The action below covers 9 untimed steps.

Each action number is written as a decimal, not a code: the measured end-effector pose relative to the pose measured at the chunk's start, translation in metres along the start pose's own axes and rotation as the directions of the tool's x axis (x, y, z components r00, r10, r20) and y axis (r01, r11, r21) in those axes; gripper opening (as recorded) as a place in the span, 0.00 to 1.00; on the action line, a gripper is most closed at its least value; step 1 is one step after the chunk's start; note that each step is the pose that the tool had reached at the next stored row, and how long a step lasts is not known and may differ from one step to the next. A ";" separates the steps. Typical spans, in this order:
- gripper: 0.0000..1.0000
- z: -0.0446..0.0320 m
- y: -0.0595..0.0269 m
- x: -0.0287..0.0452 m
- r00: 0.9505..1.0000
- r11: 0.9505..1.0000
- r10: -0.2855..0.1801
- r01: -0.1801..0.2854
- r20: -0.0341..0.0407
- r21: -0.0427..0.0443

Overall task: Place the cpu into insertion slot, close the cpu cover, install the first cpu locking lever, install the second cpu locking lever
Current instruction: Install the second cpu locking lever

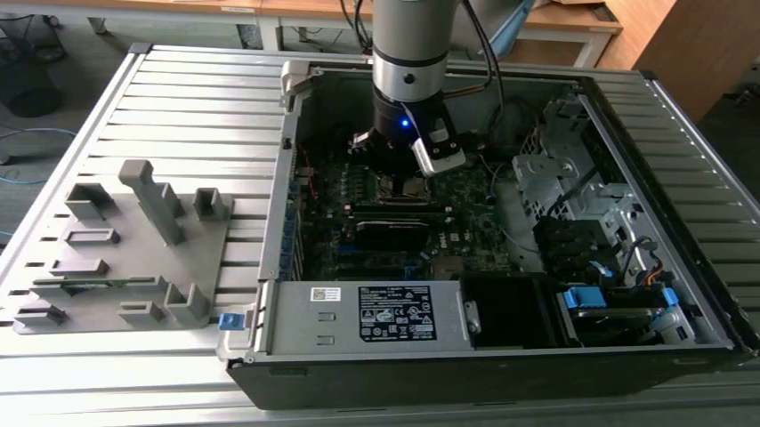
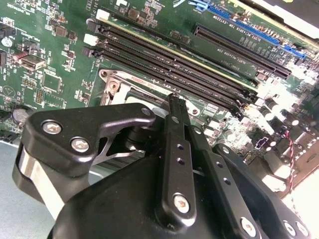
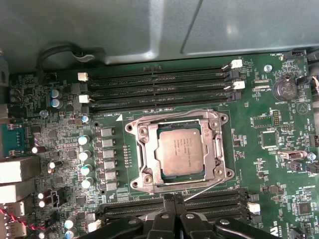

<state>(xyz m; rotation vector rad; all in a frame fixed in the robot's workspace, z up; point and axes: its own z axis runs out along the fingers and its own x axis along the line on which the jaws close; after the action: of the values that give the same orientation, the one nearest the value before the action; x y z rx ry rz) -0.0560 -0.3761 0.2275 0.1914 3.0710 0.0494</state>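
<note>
Arm: one grey arm [image 1: 408,44] comes down from 12 o'clock into the open computer case [image 1: 499,356] in the exterior view, over the motherboard [image 1: 475,191].
Gripper: black gripper [image 3: 173,199] just beside the socket's edge in the first wrist view; in the second wrist view its fingers [image 2: 175,134] lie pressed together, nothing seen between them.
Cpu: one grey-silver square cpu [image 3: 180,152] lies flat in the insertion slot [image 3: 152,172], square with the rim.
Cpu cover: silver cpu cover [image 3: 212,149] lies down around the chip, its cut-out framing the metal top.
Locking lever: one thin wire lever [image 3: 207,188] runs slanted along the socket edge nearest the gripper; whether it is latched I cannot tell.
Memory slots: four long black memory slots [image 3: 159,84] on the socket's far side, more [image 3: 219,201] on the near side, partly hidden by the gripper.
Capacitors: a column of four round capacitors [image 3: 85,162] beside the socket.
Edges and room: case walls close the board in on all sides; drive cage [image 1: 570,191] at 3 o'clock of the arm in the exterior view, power supply [image 1: 368,316] at 6 o'clock.
Outside the case: grey parts fixture [image 1: 125,253] at 9 o'clock on the slatted table [image 1: 202,84], close beside the case.
</note>
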 end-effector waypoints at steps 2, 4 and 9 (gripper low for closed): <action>0.11 0.0003 -0.0001 0.0010 1.000 1.000 0.000 0.000 0.000 0.000; 0.11 0.0007 -0.0003 0.0022 1.000 1.000 0.000 0.000 0.000 0.000; 0.11 0.0025 -0.0007 0.0055 1.000 1.000 0.000 0.000 0.000 0.000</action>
<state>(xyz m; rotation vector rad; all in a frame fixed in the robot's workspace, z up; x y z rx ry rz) -0.0614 -0.3761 0.2246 0.1915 3.0710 0.0496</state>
